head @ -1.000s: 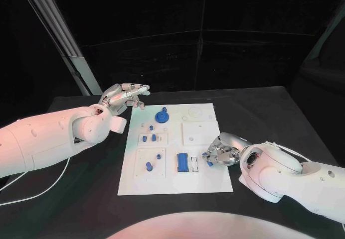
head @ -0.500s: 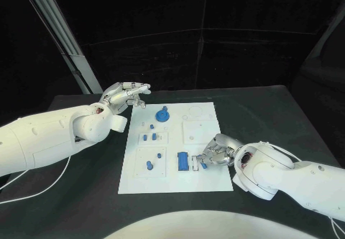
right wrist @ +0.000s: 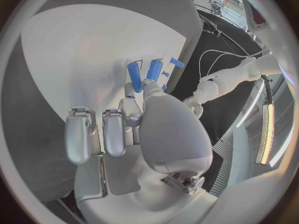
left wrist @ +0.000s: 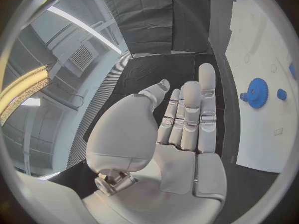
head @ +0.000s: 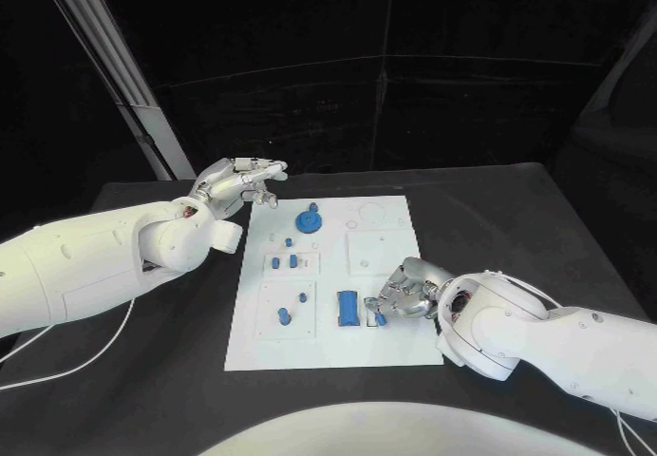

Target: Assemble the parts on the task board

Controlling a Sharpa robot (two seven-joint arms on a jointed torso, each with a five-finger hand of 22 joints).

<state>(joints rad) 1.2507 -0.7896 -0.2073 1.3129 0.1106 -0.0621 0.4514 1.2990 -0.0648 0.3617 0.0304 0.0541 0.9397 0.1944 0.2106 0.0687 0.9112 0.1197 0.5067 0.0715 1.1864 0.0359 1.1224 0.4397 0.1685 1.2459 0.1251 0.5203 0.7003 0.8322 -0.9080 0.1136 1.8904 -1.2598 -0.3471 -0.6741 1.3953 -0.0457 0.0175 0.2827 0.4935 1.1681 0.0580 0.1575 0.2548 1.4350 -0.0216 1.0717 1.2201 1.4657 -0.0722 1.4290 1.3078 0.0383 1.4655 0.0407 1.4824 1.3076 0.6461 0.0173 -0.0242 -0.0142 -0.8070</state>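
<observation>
Both hands: left hand (head: pixel 235 182) empty, fingers extended; right hand (head: pixel 405 291) apparently pinching blue part (head: pixel 378 317).

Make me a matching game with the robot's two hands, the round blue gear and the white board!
Things:
1. left hand
2. right hand
3. blue gear
4. task board

Descriptions:
A. lies flat in the middle of the black table
B. sits near the board's far end
C. empty, fingers stretched out, past the board's far left corner
D. over the board's near right part, a small blue part at its fingertips

Pairs: 1-C, 2-D, 3-B, 4-A
</observation>
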